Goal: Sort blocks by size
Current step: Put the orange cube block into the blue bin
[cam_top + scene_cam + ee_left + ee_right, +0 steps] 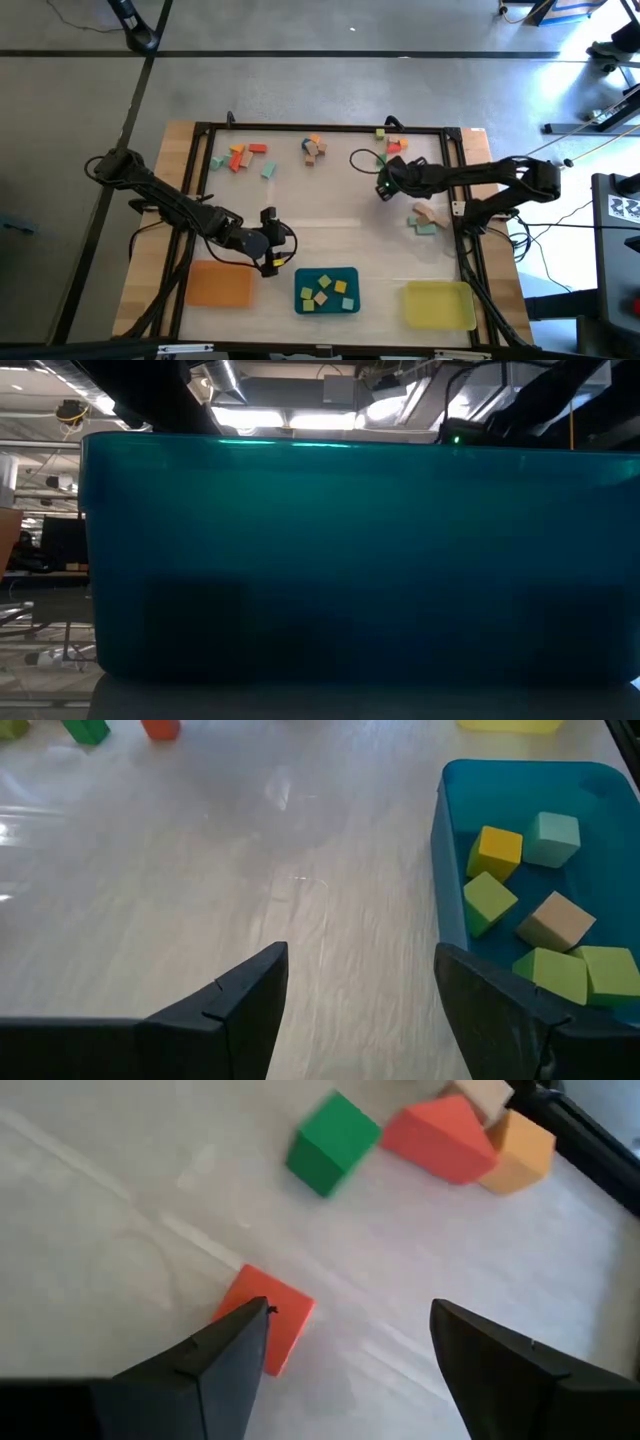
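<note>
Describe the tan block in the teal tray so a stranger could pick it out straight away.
Find the teal tray at the middle of the table's near edge, between the orange and yellow trays. Inside lie several small cubes; the tan block sits among them. It is the only tan one: its neighbours are green, yellow and mint.

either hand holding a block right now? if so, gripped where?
No. The left hand is open over bare table beside the teal tray. The right hand is open, an orange block by one finger, ungripped.
</note>
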`<act>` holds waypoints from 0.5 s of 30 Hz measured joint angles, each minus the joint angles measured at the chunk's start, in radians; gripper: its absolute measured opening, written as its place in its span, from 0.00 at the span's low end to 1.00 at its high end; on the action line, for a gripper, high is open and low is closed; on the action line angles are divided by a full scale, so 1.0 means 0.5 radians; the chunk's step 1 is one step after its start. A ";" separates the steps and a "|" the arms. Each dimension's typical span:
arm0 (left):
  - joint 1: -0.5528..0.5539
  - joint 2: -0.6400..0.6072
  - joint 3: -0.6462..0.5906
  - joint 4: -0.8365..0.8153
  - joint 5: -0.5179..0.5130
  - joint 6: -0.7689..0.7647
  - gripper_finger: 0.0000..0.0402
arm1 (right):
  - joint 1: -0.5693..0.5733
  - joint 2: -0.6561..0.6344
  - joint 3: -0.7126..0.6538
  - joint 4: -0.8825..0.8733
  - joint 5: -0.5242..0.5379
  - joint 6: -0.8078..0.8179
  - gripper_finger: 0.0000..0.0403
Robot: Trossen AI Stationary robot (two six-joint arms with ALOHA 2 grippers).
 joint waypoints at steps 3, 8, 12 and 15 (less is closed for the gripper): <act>0.000 0.000 0.000 0.000 0.000 0.000 0.59 | 0.071 -0.036 0.000 0.037 0.001 0.115 0.68; 0.000 0.000 0.000 0.000 0.000 0.000 0.59 | 0.177 -0.019 0.002 0.056 0.034 0.300 0.68; 0.000 0.000 0.000 0.000 0.000 0.000 0.59 | 0.208 0.029 0.003 0.107 0.168 0.376 0.68; 0.000 0.000 0.000 0.001 0.000 0.001 0.59 | 0.205 0.087 0.003 0.184 0.211 0.406 0.68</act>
